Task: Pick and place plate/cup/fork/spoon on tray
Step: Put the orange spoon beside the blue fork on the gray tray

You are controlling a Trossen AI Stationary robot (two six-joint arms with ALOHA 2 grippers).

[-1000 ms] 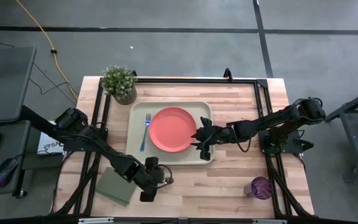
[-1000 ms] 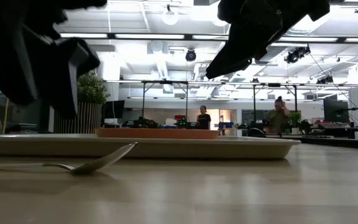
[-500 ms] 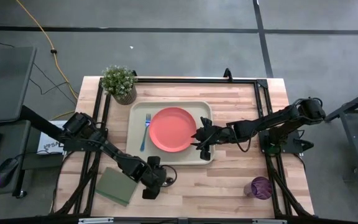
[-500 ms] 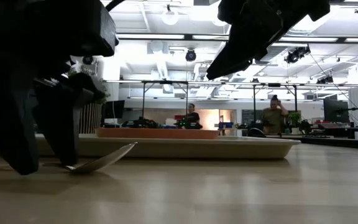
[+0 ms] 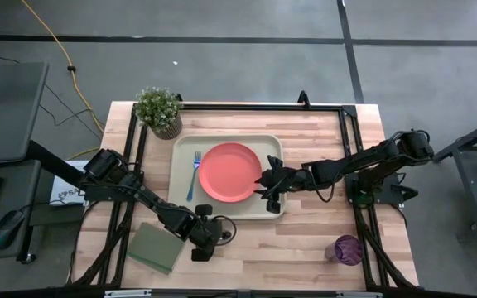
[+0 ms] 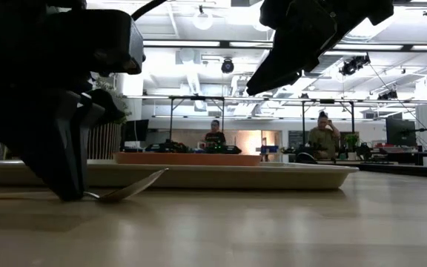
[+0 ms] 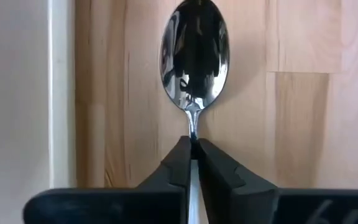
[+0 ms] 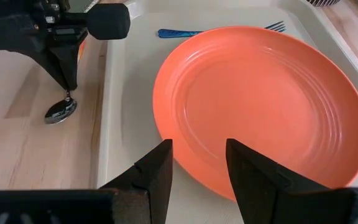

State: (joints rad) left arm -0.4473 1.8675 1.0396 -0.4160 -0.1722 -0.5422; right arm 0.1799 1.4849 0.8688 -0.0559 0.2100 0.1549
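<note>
We see our right gripper point(image 8: 197, 163) parted over the plate point(image 8: 263, 109), the fork point(image 8: 219, 30) beyond it, the left gripper point(image 8: 67, 84) pinching the spoon point(image 8: 61, 111).

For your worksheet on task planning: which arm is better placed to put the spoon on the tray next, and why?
Left. The left gripper is shut on the spoon beside the tray; the right gripper hangs open over the plate.

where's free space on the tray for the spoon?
On the tray, the bare strip along its near rim below the plate and fork is free. The right edge is crowded: the right gripper hovers there.
</note>
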